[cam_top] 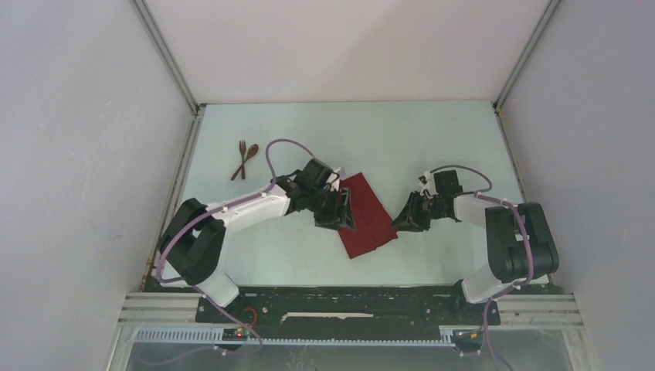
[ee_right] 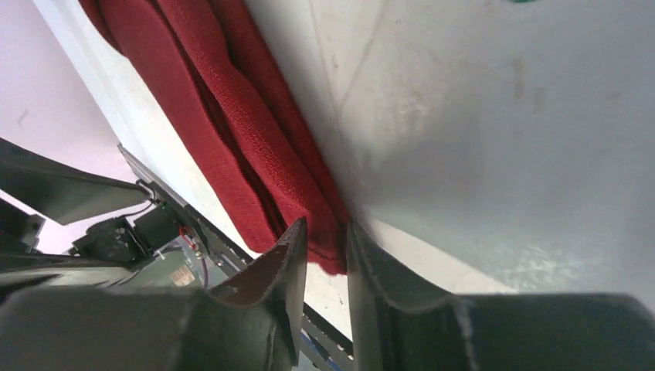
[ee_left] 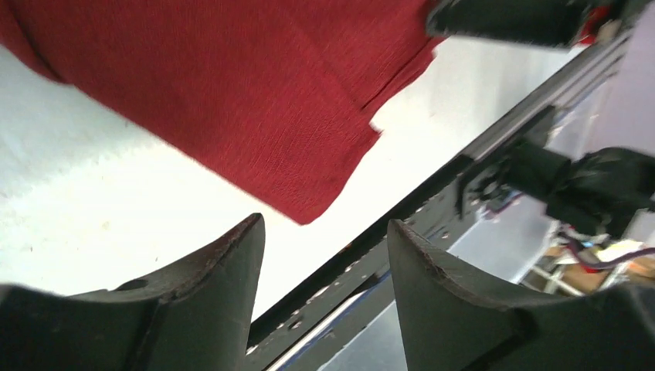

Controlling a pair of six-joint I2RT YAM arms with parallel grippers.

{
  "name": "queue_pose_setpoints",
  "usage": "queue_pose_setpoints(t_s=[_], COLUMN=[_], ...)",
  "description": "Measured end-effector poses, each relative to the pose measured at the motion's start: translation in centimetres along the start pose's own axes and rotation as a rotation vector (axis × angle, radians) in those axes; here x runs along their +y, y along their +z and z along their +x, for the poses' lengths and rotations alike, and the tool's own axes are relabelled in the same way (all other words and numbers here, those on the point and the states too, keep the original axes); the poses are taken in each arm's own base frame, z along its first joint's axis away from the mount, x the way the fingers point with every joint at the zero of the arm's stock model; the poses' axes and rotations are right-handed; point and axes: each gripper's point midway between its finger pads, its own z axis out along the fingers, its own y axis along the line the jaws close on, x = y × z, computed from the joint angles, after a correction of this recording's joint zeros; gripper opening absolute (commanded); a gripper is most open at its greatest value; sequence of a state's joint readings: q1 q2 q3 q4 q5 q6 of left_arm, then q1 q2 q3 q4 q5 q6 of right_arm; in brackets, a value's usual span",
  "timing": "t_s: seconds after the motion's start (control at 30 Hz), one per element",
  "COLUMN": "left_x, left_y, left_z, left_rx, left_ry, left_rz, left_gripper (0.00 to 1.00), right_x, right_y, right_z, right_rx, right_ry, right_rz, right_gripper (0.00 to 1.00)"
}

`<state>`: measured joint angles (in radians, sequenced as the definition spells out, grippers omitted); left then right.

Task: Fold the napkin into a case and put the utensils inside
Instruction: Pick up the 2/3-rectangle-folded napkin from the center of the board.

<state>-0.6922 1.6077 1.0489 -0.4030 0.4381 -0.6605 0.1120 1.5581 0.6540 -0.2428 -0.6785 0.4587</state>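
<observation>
- On the bench [cam_top: 432, 139], the folded napkin [cam_top: 368, 216] sits between both arms.
- left end effector [ee_left: 324, 232] gapes open at its edge, nothing held.
- right end effector [ee_right: 326, 236] is nearly closed, pinching its corner.

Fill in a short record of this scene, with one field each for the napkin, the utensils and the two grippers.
napkin: folded, aslant on the table, between the grippers
utensils: crossed, far left, apart from the napkin
left gripper: open, empty, at the napkin's left side
right gripper: closed on the napkin's corner
</observation>
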Motion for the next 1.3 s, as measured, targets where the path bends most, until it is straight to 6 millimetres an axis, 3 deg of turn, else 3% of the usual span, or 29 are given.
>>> queue_pose_setpoints(t_s=[0.13,0.2,0.27,0.3,0.33,0.37,0.43,0.53,0.6,0.73,0.83,0.97,1.1,1.3], left_x=[0.9,1.1,1.0,0.9,0.4,0.2,-0.7,-2.0,-3.3,-6.1,-7.7,-7.5,-5.4,-4.2], left_y=[0.0,-0.5,-1.2,-1.4,-1.6,-1.8,-1.6,-0.9,-0.1,2.8,5.6,8.6,8.9,8.9], left_z=[2.6,2.9,3.0,3.0,3.1,3.1,4.2,5.4,5.6,5.7,6.2,7.3,8.8,9.2], left_rx=[0.018,-0.004,-0.041,-0.054,-0.073,-0.095,-0.09,-0.077,-0.071,-0.056,-0.015,0.037,0.098,0.124], left_ry=[0.067,0.09,0.123,0.137,0.162,0.181,0.226,0.287,0.312,0.34,0.359,0.359,0.34,0.31], left_rz=[-0.076,-0.101,-0.128,-0.133,-0.143,-0.154,-0.161,-0.209,-0.246,-0.31,-0.399,-0.516,-0.63,-0.704], left_gripper=[0.63,0.65,0.67,0.69,0.7,0.7,0.71,0.77,0.75,0.72,0.71,0.71,0.67,0.67], right_x=[0.6,0.8,1.7,2.3,2.9,3.5,4.5,4.8,3.7,-2.0,-5.1,-6.2,-6.2,-6.0], right_y=[1.2,2.0,2.8,3.0,3.1,3.1,2.3,-0.1,-2.1,-6.5,-8.4,-9.1,-9.2,-9.2], right_z=[1.5,3.2,5.7,6.9,8.1,9.2,10.3,7.9,5.1,0.2,-0.4,0.0,0.1,0.1], right_rx=[0.023,0.05,0.085,0.101,0.118,0.131,0.133,-0.004,-0.129,-0.383,-0.457,-0.463,-0.461,-0.456], right_ry=[-0.011,0.0,-0.003,-0.008,-0.016,-0.014,-0.017,-0.005,0.04,0.223,0.316,0.348,0.336,0.317], right_rz=[-0.028,-0.035,-0.057,-0.07,-0.083,-0.094,-0.115,-0.11,-0.076,0.083,0.175,0.208,0.204,0.196], right_gripper=[0.08,0.06,0.2,0.33,0.56,0.7,0.79,0.82,0.83,0.83,0.82,0.82,0.81,0.81])
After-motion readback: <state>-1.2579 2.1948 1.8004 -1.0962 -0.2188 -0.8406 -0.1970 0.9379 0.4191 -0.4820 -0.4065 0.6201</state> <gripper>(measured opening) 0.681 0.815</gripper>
